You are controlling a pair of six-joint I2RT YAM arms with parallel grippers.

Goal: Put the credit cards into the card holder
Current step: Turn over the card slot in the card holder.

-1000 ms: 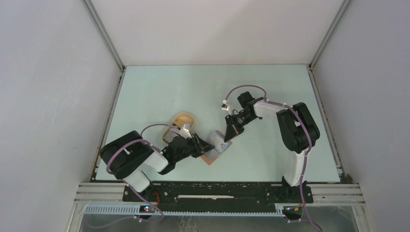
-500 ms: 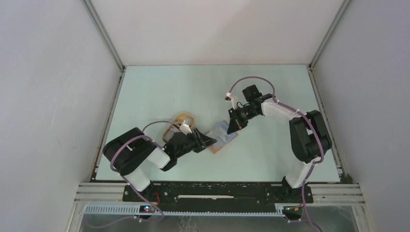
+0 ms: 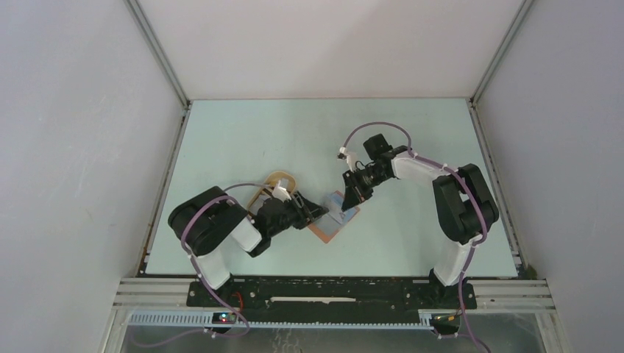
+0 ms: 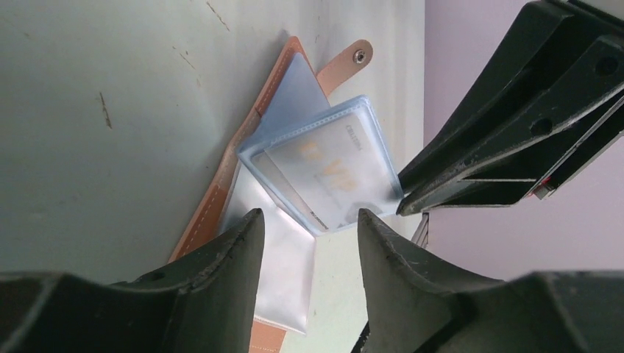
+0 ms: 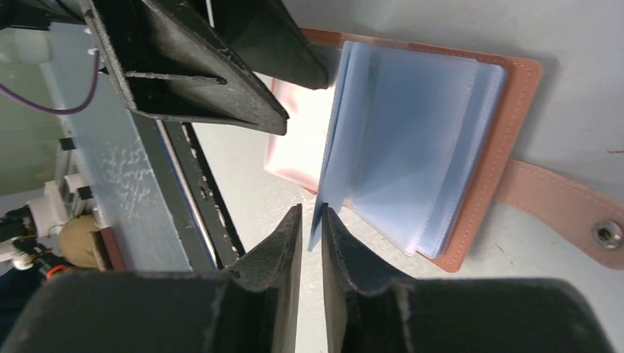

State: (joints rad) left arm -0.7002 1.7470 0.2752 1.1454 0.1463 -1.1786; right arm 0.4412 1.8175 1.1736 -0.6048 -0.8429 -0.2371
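The reddish-brown card holder (image 3: 332, 224) lies open on the table, its snap strap (image 4: 346, 62) pointing away. It also shows in the right wrist view (image 5: 500, 140). Its clear blue sleeves fan up. My right gripper (image 5: 313, 209) is shut on the edge of one raised sleeve (image 5: 335, 147); in the top view it (image 3: 349, 200) is at the holder's far side. A pale credit card with orange lettering (image 4: 324, 165) sits inside a sleeve. My left gripper (image 4: 309, 217) is open and empty, just above the holder's near leaf (image 3: 316, 211). Other cards are hidden.
The pale tan oval tray (image 3: 282, 179) stands behind the left wrist, mostly covered by the arm and its cable. The two grippers' fingers are very close together over the holder. The booth walls stand along the table's left, right and far edges.
The right gripper pulled the sleeve and holder away from the arms, then came back a little. The left gripper moved a little toward the table's far side.
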